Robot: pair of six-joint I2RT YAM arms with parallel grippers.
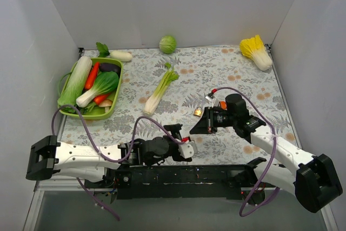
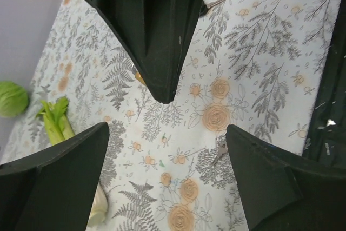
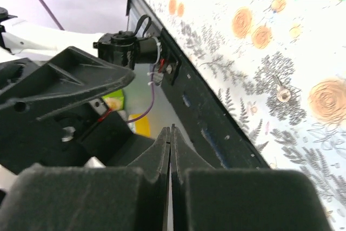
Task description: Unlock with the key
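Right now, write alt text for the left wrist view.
The left gripper stands open over a floral cloth, with a tiny key lying on it beside one finger. The right gripper, shut, reaches in from the top; a green cabbage and a leafy stalk lie far left.

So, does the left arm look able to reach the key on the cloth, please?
Probably yes: the left gripper is open close to the key, which lies on bare cloth; the shut right gripper is near but not covering it.
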